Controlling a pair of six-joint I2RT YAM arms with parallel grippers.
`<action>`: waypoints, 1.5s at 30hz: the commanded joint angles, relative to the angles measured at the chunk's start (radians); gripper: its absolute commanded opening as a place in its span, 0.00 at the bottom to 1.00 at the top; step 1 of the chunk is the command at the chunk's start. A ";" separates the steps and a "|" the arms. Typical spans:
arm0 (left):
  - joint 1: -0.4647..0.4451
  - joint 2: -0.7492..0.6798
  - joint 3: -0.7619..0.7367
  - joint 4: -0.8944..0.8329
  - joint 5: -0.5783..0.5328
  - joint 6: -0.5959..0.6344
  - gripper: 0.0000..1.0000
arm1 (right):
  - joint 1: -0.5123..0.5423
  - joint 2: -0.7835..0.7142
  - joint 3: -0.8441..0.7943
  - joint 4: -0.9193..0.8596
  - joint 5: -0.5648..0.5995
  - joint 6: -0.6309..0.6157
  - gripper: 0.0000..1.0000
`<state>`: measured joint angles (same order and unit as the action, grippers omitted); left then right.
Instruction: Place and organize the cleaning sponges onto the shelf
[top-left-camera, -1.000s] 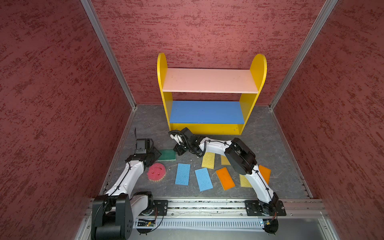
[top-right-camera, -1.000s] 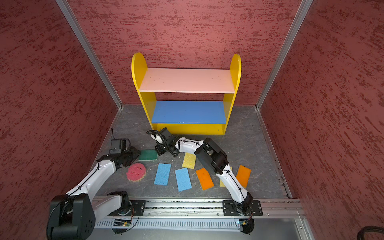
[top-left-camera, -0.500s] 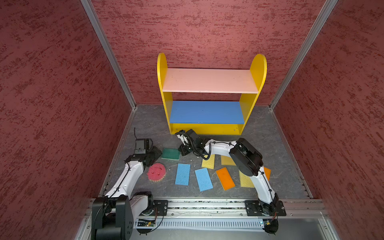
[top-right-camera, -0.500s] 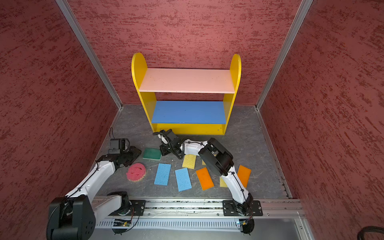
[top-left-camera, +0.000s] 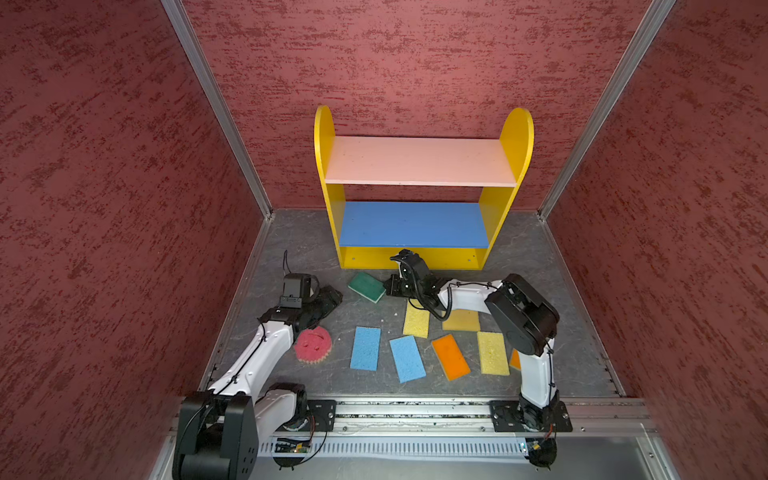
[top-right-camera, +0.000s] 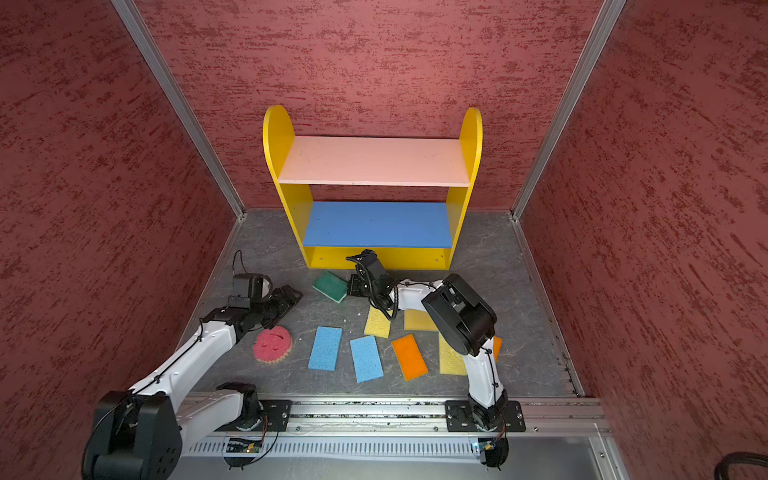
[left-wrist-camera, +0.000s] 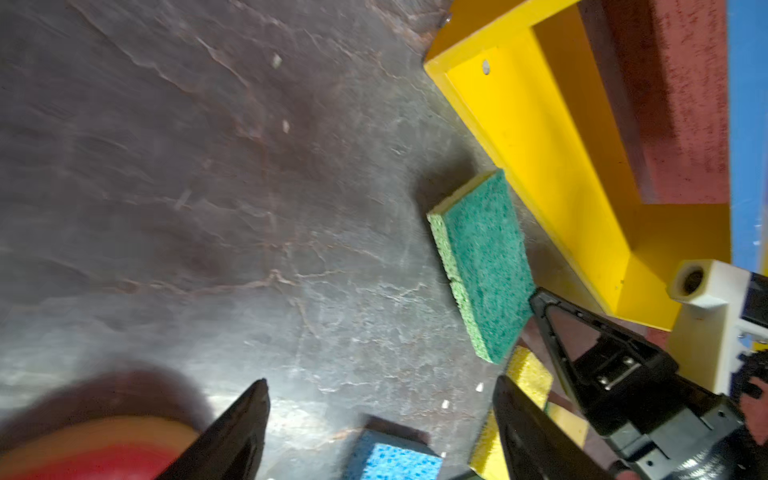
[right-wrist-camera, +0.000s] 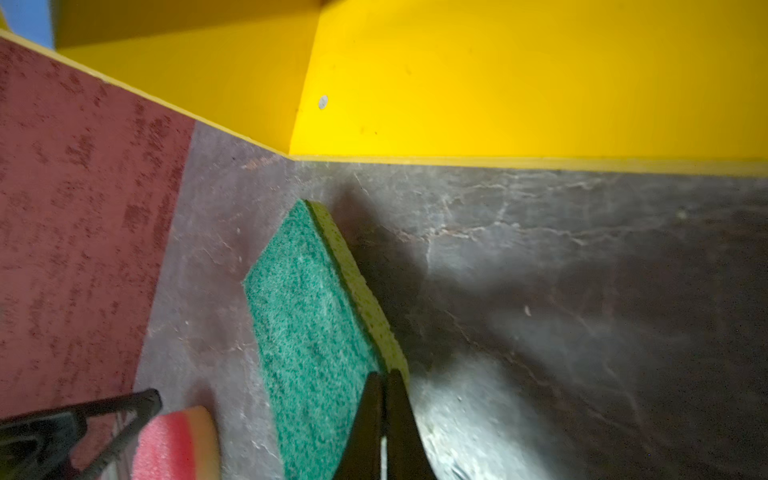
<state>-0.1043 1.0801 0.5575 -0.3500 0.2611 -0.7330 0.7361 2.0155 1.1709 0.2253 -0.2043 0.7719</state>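
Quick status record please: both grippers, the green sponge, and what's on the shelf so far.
left gripper: open, empty, near the pink round sponge
right gripper: shut, tips clamping the green sponge's edge
green sponge: held off the floor, just before the shelf
shelf: pink board and blue board bare
remaining: other sponges all on the floor
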 joint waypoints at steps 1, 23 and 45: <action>-0.034 0.021 0.026 0.108 0.027 -0.049 0.92 | -0.001 -0.030 0.015 0.104 -0.035 0.096 0.00; -0.076 0.156 -0.007 0.428 0.060 -0.264 0.24 | 0.037 -0.035 -0.045 0.280 -0.261 0.185 0.00; 0.164 -0.051 0.055 0.301 0.433 -0.145 0.04 | 0.023 -0.159 0.097 0.001 -0.242 -0.175 0.55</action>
<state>0.0387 1.0462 0.5682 -0.0372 0.5621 -0.9230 0.7620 1.9114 1.2167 0.3210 -0.4419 0.7208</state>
